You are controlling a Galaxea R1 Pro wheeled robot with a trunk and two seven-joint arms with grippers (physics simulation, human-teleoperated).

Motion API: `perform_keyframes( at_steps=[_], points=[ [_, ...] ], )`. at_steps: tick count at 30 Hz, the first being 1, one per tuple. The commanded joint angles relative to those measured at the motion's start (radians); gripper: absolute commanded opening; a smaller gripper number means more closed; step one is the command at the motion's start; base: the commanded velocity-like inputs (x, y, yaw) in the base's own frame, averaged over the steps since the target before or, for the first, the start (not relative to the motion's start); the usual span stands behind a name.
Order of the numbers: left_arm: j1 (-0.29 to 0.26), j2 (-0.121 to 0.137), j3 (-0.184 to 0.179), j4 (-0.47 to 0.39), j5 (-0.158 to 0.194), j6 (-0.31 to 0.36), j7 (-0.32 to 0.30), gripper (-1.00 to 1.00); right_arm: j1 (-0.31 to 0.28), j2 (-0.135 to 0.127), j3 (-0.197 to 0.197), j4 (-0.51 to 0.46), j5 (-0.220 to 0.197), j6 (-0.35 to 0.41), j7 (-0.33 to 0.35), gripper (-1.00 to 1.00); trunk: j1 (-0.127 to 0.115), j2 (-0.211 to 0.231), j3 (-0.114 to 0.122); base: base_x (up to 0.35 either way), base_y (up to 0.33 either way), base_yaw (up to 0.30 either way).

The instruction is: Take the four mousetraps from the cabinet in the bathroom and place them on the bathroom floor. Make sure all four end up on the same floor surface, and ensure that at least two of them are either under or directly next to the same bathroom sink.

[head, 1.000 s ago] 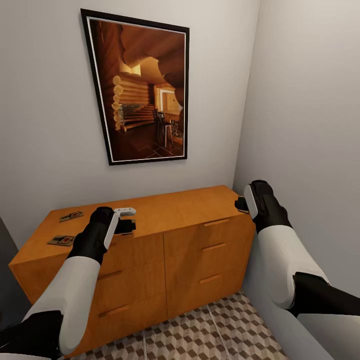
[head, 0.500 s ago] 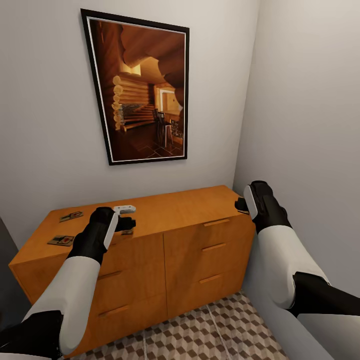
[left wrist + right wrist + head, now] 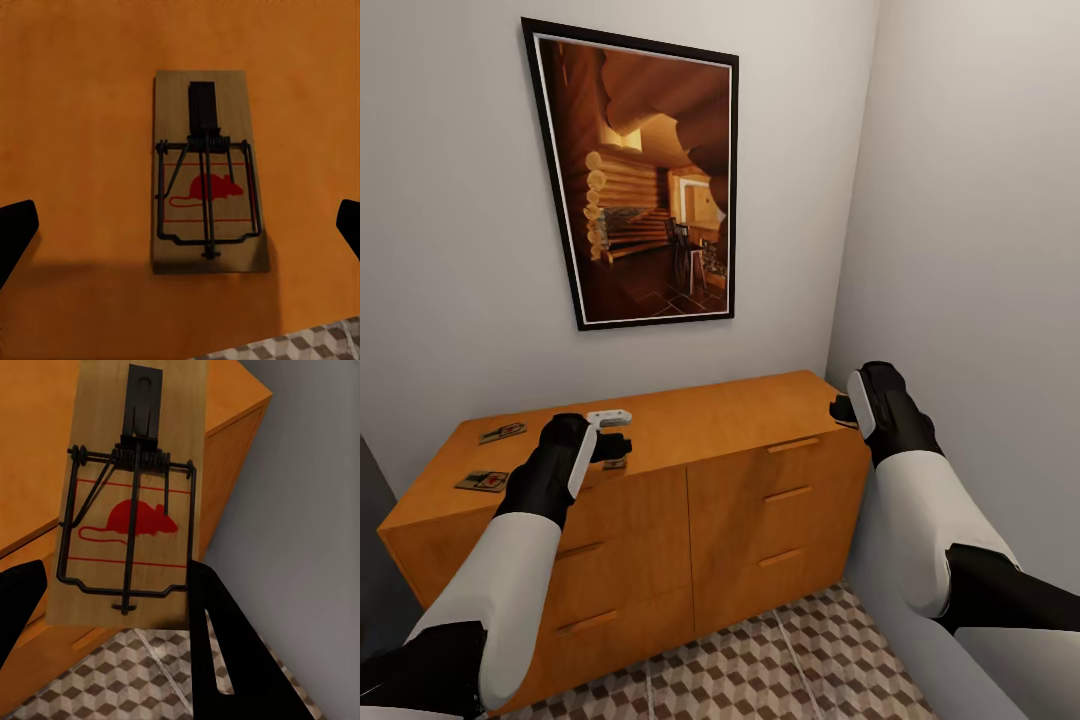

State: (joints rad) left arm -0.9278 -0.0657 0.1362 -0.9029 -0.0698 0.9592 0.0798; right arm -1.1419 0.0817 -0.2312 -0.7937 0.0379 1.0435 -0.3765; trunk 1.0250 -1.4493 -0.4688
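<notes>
Head view: cabinet point(image 3: 690, 440) top bears two mousetraps point(image 3: 484, 481) at its left end; left wrist view: fingers point(image 3: 16, 232) wide, straddling a third trap point(image 3: 206, 172) for pickup; right wrist view: fingers point(image 3: 217, 660) holding a fourth point(image 3: 131, 495) off the cabinet corner for transfer to the floor.

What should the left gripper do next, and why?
Probably come straight down and close on the mousetrap. In the left wrist view the trap lies flat on the cabinet, centred between the open fingers, with none touching it. The right gripper appears to hold another trap already.
</notes>
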Motion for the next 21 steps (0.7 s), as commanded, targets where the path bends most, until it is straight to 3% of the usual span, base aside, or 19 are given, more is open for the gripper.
perform_keyframes(
  at_steps=[1,21],
  points=[
    [-0.001,-0.001,0.003,-0.001,-0.007,0.004,-0.003,1.00,-0.001,0.001,-0.004,-0.001,0.004,0.004,0.001,-1.00,0.000,-0.001,-0.001,0.000,0.000,0.000],
    [-0.001,0.000,0.002,-0.005,-0.006,0.006,-0.003,1.00,-0.001,0.003,-0.002,-0.013,0.011,0.004,-0.005,-1.00,0.000,-0.001,-0.001,0.000,0.000,0.000]
  ],
)
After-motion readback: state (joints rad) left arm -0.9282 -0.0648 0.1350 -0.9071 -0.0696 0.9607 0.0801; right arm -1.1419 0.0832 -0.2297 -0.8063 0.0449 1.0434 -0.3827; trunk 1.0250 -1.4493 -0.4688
